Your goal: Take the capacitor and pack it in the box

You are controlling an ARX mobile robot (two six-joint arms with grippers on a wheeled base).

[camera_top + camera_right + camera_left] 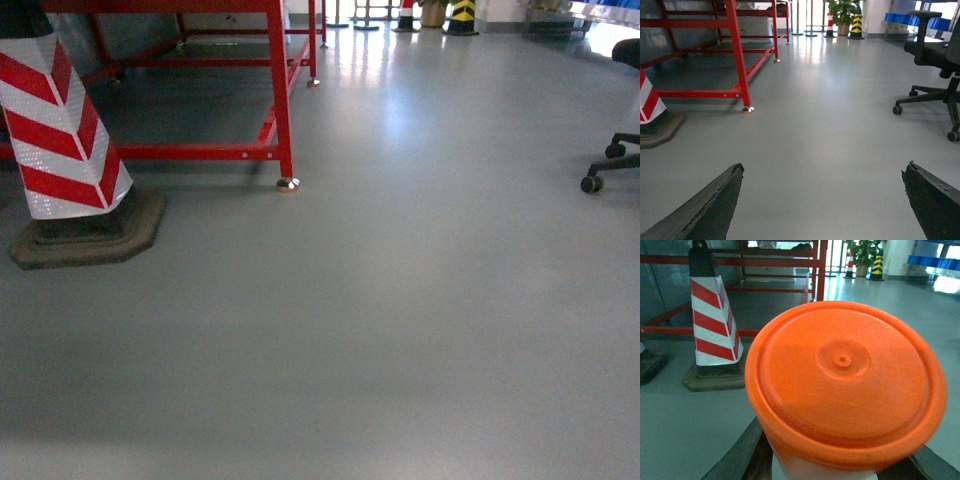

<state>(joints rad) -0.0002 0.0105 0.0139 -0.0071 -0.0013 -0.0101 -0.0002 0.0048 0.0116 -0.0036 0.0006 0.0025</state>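
In the left wrist view a white cylinder with a wide orange cap, the capacitor [845,375], fills most of the frame. My left gripper [840,462] is shut on its white body, and the dark fingers [742,457] show on either side below the cap. In the right wrist view my right gripper [824,170] is open over bare grey floor, with nothing between its dark fingers [715,205]. The box is out of view in all three views. The head view shows neither gripper.
A red-and-white striped cone [62,130] on a dark base stands at the left beside a red metal frame [280,90]. A black office chair [935,60] is at the right. Blue crates [910,20], a plant [842,12] and a yellow-black bollard [856,22] are far back.
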